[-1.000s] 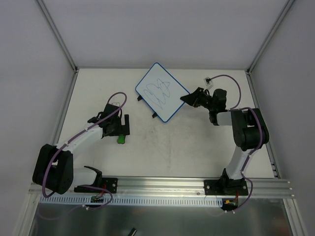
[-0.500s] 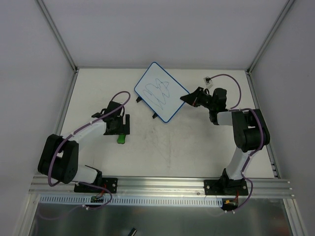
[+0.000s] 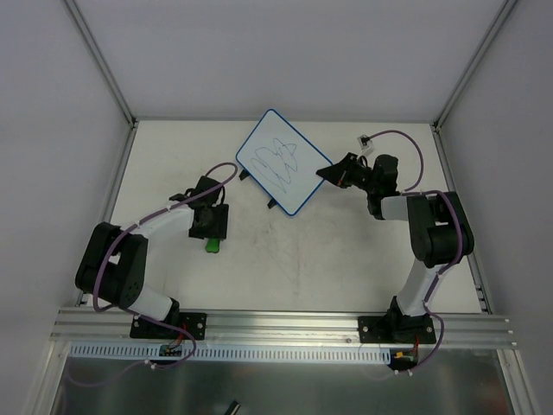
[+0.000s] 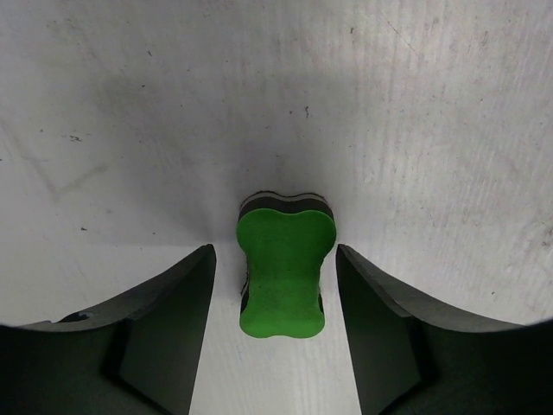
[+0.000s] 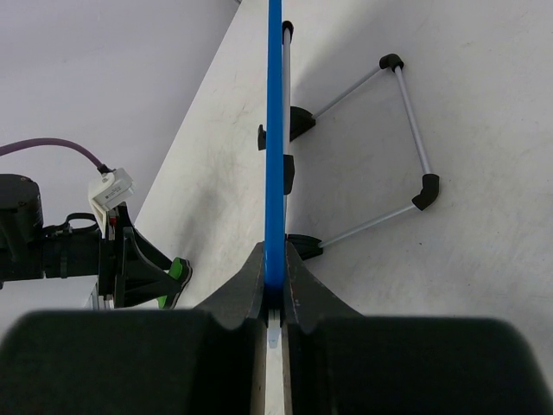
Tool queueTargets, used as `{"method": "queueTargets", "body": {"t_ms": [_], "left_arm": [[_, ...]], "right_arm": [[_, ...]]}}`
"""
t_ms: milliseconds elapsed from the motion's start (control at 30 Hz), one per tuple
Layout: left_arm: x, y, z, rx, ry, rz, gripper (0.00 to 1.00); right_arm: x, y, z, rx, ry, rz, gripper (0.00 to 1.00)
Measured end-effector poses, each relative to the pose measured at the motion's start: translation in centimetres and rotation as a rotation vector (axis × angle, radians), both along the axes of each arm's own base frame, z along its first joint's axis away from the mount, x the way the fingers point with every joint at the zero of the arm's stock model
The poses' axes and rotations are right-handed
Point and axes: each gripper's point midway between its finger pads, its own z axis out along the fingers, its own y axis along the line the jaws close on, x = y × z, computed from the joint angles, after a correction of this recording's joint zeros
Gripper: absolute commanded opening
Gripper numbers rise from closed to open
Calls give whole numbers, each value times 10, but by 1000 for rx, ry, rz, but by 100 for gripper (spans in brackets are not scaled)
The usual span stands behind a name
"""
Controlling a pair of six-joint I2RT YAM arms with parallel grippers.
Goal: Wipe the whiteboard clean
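Observation:
The whiteboard [image 3: 283,162] stands at the back middle of the table, white with a blue rim and dark scribbles on its face. My right gripper [image 3: 327,173] is shut on its right corner; in the right wrist view the blue rim [image 5: 275,130] runs edge-on into the closed right gripper [image 5: 275,270]. A green eraser [image 4: 285,268] with a black base lies flat on the table. My left gripper [image 4: 275,259] straddles it, open, with a narrow gap on each side. From above, the left gripper [image 3: 210,232] sits over the eraser [image 3: 211,246].
The board's wire stand [image 5: 406,112] with black feet reaches out behind it. Metal frame rails [image 3: 117,186] border the table on the left and right. The arm bases sit on the rail [image 3: 285,324] at the near edge.
My left gripper has come down around the green eraser and its jaws have narrowed. The right gripper stays on the whiteboard's corner.

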Motion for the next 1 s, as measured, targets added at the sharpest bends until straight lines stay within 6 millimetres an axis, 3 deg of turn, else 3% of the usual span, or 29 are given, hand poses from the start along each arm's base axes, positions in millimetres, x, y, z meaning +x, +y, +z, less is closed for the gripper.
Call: {"method": "queueTargets", "body": {"t_ms": [200, 367, 567, 733, 1000], "left_arm": [[-3, -4, -5, 15, 20, -29, 44], [-3, -3, -6, 21, 24, -35, 43], [-3, -2, -6, 27, 23, -41, 33], [-3, -2, -6, 30, 22, -41, 48], [-3, -4, -3, 27, 13, -46, 52]], "right_arm": [[0, 0, 0, 0, 0, 0, 0], [0, 0, 0, 0, 0, 0, 0], [1, 0, 1, 0, 3, 1, 0], [1, 0, 1, 0, 3, 1, 0], [1, 0, 1, 0, 3, 1, 0]]}}
